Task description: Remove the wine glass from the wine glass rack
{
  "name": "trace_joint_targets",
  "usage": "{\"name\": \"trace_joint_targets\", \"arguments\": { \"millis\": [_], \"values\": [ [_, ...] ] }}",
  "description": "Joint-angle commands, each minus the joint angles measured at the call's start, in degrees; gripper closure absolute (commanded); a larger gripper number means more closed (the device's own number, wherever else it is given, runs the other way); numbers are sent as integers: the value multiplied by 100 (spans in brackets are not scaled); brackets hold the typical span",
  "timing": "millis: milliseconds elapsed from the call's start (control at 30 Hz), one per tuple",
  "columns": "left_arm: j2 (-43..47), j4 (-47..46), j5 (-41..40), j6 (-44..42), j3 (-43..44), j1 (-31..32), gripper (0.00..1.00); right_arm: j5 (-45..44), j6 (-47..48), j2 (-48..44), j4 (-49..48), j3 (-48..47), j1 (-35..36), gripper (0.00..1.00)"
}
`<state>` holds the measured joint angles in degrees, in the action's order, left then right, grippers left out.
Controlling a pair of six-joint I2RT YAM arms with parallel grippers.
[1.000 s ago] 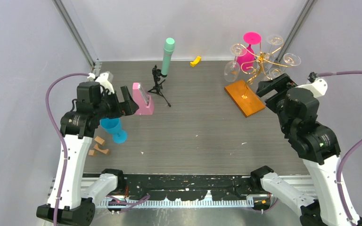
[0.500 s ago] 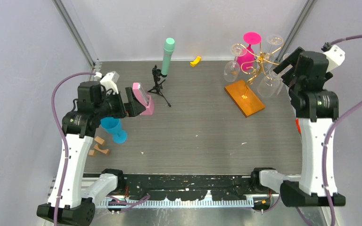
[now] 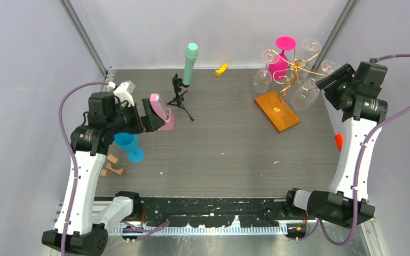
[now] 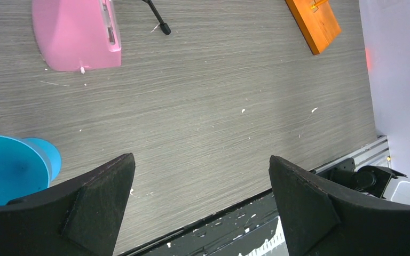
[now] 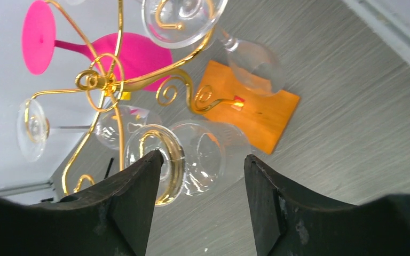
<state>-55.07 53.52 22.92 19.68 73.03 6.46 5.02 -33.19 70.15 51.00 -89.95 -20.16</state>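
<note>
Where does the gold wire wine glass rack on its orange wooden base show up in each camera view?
Top external: gold wire rack, back right.
Left wrist: only its orange wooden base, top right corner.
Right wrist: rack fills upper left to centre.
Shared landmark: that orange base.

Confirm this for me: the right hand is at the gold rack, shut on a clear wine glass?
Not shut. The right hand is open at the gold rack, its fingers spread either side of the clear wine glass without gripping it. The right wrist view shows this.

Shiny gold wire rack [image 5: 87, 80], smooth wooden base [image 5: 259, 114]
</note>
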Motion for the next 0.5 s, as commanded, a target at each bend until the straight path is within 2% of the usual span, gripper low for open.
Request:
{"name": "trace_joint_targets", "arguments": {
  "millis": [0, 133, 300, 467],
  "values": [
    [23, -134, -33, 71, 28, -13, 0, 1010, -239, -158, -532, 184, -125, 38],
    [52, -110, -33, 80, 1, -13, 0, 1405, -403, -196, -737, 386, -190, 42],
    [94, -110, -33, 71, -45, -5, 0, 1527, -565, -181, -800, 542, -233, 63],
    [195, -108, -61, 32, -175, 66, 0, 1465, -686, -203, -825, 567, -238, 76]
  ]
}}
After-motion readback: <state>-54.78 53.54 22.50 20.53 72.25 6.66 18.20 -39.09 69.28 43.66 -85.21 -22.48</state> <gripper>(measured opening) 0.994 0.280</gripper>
